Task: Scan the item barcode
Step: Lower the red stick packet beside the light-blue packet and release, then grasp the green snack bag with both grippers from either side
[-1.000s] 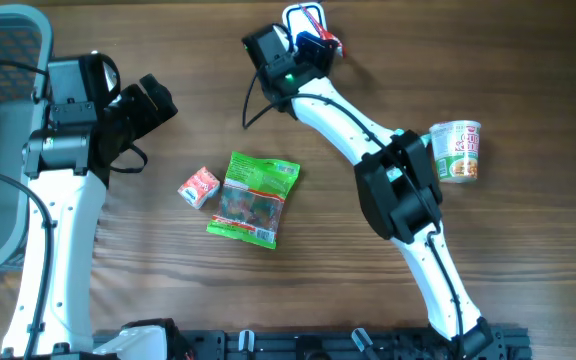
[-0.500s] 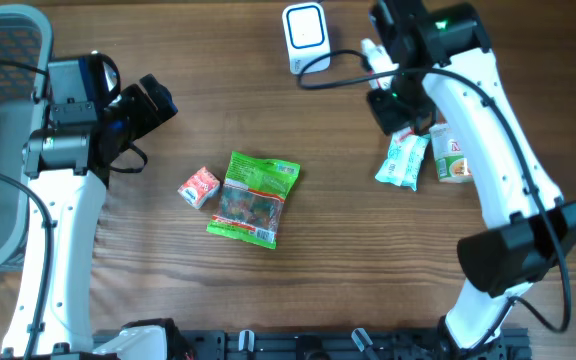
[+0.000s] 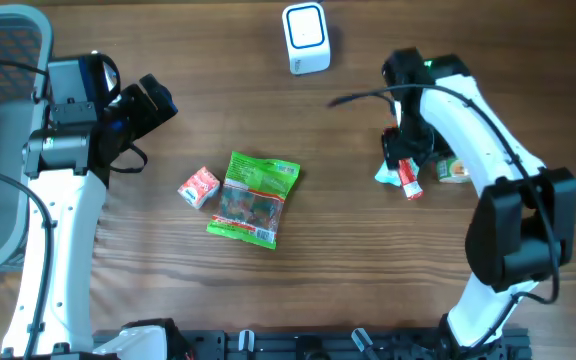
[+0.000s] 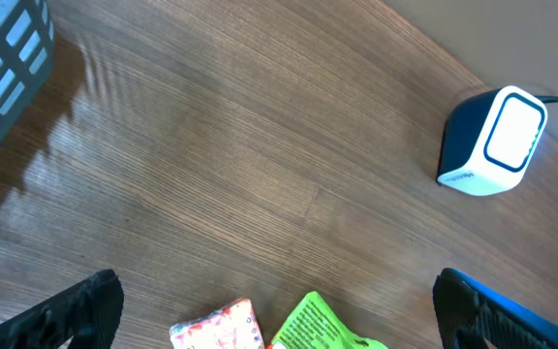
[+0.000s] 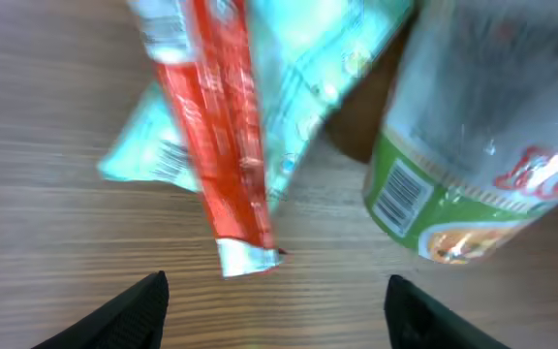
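Right claw (image 5: 277,308) is hanging open, pointing down over a red sachet (image 5: 223,145) lying across a teal packet (image 5: 332,58) beside a noodle cup (image 5: 473,136); left claw (image 4: 274,288) is gaping.

- A grey basket (image 3: 13,40) is seen at the upper left edge.
- A green snack bag (image 3: 254,198) is laid flat mid-frame on the wooden table (image 3: 318,290).
- A small red-and-white packet (image 3: 198,187) is set just left of it.
- A noodle cup (image 5: 482,145) is laid on its side at the right.
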`<state>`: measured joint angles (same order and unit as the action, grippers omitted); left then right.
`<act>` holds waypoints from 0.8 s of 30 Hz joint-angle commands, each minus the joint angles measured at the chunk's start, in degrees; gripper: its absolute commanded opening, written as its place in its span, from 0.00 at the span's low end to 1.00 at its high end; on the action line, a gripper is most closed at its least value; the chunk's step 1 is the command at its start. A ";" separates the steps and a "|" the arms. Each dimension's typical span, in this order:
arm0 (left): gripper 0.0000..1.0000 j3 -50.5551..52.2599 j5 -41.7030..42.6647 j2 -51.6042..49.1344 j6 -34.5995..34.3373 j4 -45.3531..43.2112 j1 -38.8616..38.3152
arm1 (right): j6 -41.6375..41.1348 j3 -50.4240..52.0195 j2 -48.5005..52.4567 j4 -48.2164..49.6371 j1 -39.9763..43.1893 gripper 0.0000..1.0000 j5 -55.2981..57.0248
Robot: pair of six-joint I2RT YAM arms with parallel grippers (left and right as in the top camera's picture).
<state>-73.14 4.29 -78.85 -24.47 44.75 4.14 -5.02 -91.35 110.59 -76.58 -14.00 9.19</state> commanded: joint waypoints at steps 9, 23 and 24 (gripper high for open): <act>1.00 -0.33 -0.52 0.04 0.24 -0.11 0.22 | 11.23 3.39 -4.13 23.58 -13.20 0.89 -37.11; 0.04 11.74 9.77 0.09 -3.56 17.40 -14.49 | 12.59 10.49 -4.02 39.43 -15.15 0.86 -36.20; 0.04 15.02 9.77 0.09 -5.57 16.17 -16.35 | 12.57 10.49 -3.93 40.26 -15.15 0.86 -36.22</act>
<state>-65.54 14.48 -78.74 -25.21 62.19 -7.66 6.59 -80.97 107.13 -37.91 -28.95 -26.79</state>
